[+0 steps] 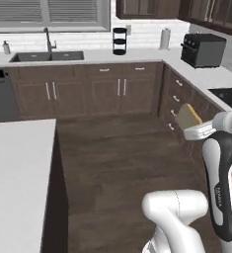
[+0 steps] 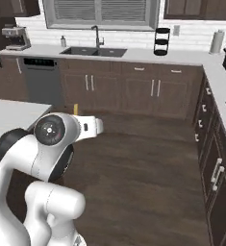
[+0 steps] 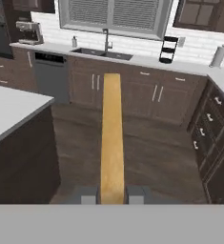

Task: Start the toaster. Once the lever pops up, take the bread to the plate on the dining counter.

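bread (image 3: 112,138) sits clamped edge-on between the two fingertips (image 3: 87,195) of the hand (image 1: 199,131), standing out ahead of it like a thin tan plank in the hand view. from the left base view the slice shows as a tan square held up in the air over the dark wood floor (image 1: 117,163), just off the lower cabinets (image 1: 179,96) on the right. so the hand is clenched on the toast, and the carry looks to be under way.

dining counter (image 1: 16,168) lies to the left, its white tabletop well apart from the slice; the plate is not something i can pick out here.

risks, as i judge them: the grip takes only the near end of a flat slice, so a quick swing or a jolt from the base could let it pivot or slide out onto the floor. a low turn toward the island could also clip the long free end against the tabletop's corner and knock it loose.
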